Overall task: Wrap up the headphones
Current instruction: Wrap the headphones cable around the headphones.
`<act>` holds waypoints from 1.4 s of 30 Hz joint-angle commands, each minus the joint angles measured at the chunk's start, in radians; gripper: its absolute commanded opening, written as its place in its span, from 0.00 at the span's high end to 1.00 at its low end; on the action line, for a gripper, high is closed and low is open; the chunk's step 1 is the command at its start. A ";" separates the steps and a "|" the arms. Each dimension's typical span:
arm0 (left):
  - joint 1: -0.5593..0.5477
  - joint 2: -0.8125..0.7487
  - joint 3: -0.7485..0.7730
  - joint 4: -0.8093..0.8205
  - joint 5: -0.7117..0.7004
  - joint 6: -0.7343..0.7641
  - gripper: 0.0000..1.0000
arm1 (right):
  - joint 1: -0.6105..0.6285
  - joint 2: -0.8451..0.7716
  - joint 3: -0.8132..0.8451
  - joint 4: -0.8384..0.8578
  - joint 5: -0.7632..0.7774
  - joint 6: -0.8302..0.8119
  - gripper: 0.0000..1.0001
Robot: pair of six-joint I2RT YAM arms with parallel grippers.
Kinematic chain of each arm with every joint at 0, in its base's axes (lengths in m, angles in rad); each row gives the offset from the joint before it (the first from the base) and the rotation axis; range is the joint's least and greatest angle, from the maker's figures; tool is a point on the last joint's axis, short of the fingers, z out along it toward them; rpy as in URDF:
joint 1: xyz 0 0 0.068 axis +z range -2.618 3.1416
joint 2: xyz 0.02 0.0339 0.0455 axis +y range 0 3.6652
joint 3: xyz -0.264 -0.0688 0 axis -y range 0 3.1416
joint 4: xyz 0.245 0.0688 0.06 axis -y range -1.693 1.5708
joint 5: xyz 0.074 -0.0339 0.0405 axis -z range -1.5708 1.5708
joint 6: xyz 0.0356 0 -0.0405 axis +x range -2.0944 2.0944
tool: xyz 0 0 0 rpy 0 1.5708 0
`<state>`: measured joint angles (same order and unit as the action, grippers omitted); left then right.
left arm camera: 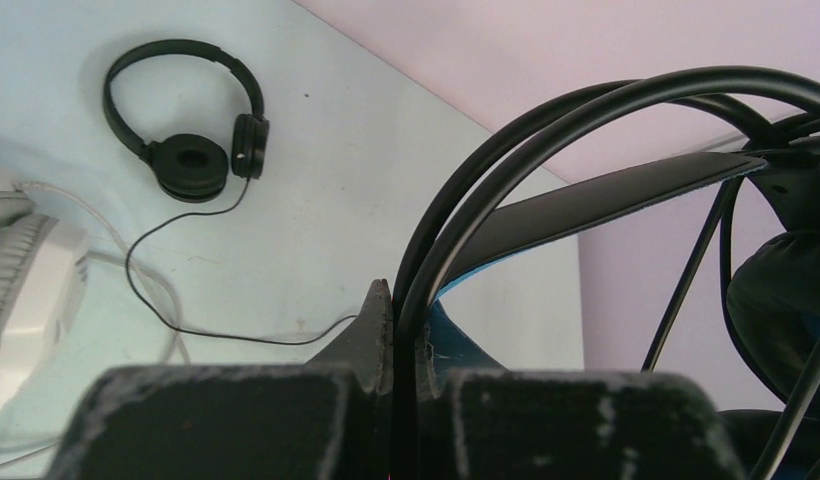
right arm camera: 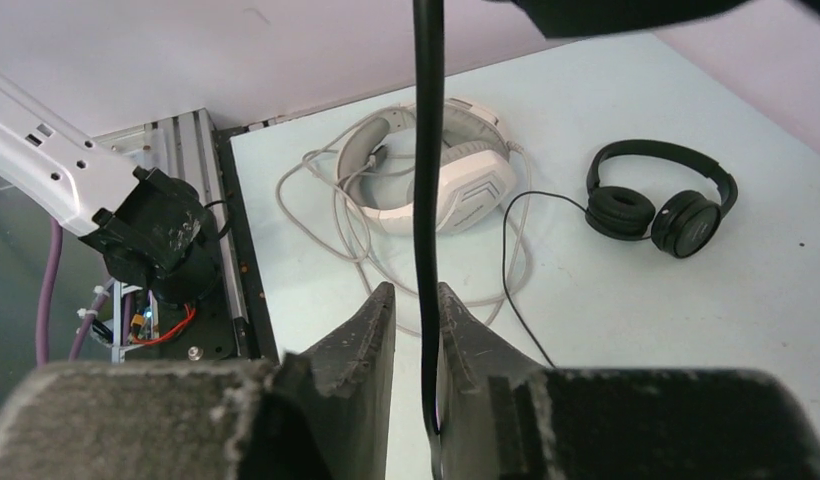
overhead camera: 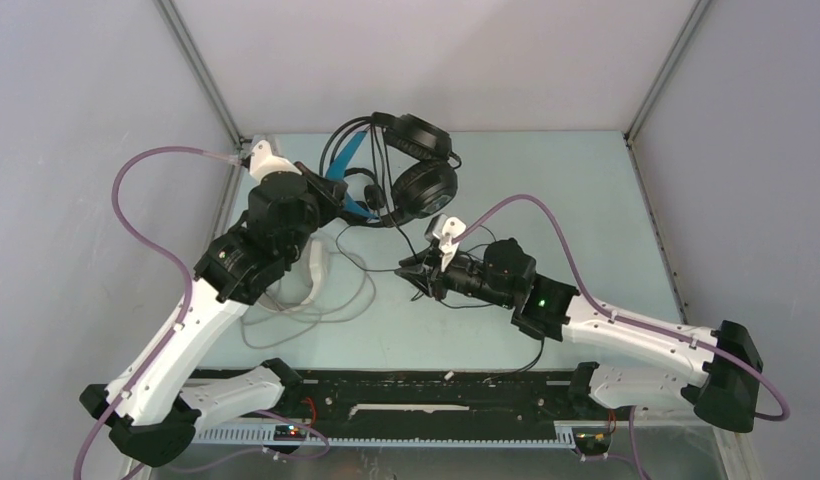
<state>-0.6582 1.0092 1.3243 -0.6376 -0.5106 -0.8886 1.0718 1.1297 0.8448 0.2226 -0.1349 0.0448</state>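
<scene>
The left gripper [left arm camera: 404, 305] is pressed together on the thin black wire hoops [left arm camera: 506, 150] that arch over the black headphones with the blue-lined headband [overhead camera: 422, 170]. It appears to hold that headset lifted near the far-left corner of the pale blue-green table [overhead camera: 606, 220].

The right gripper [right arm camera: 416, 295] has its jaws a little apart. A thin black cable [right arm camera: 427, 150] drops straight down between them, and a sliver of gap shows on one side of it, so the cable is guided loosely rather than pinched. It rises towards a dark shape at the top edge of the right wrist view, most likely the lifted headset.

Further out, the large white over-ear headphones [right arm camera: 466, 185] lie on the table with their pale cord in slack loops around them. The small all-black on-ear headphones [right arm camera: 661, 205] lie flat nearby, their thin lead trailing loose across the surface.

The step in hand looks like winding the cable of the black-and-blue pair, with one arm holding the headset and the other leading the cord. The next move calls for the right jaws to close on the cable and carry it round the headband in even turns. The left grip must hold firm meanwhile so the headset does not swing. The other two pairs are not yet wrapped.
</scene>
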 commanded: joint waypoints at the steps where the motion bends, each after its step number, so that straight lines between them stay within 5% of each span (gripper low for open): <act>1: 0.001 -0.036 0.090 0.141 0.061 -0.098 1.00 | 0.006 -0.002 -0.037 0.142 0.013 -0.016 0.75; 10: 0.000 -0.044 0.090 0.151 0.088 -0.117 1.00 | 0.005 0.045 -0.107 0.292 -0.034 -0.039 0.70; 16: 0.000 -0.054 0.074 0.180 0.141 -0.135 1.00 | 0.006 0.103 -0.150 0.362 -0.053 0.007 0.80; 25: 0.001 -0.069 0.091 0.194 0.204 -0.161 1.00 | -0.003 0.189 -0.189 0.410 -0.052 0.005 0.72; 28: 0.000 -0.072 0.096 0.203 0.228 -0.175 1.00 | -0.004 0.215 -0.209 0.435 -0.060 0.021 0.83; 30: -0.001 -0.077 0.090 0.211 0.235 -0.184 1.00 | -0.006 0.238 -0.224 0.472 -0.068 0.030 0.99; 42: 0.000 -0.057 0.137 0.188 0.256 -0.102 1.00 | -0.063 0.256 -0.217 0.400 -0.021 0.142 1.00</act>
<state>-0.6582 0.9676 1.3270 -0.5495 -0.3058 -0.9924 1.0660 1.4044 0.6273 0.6621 -0.2005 0.1081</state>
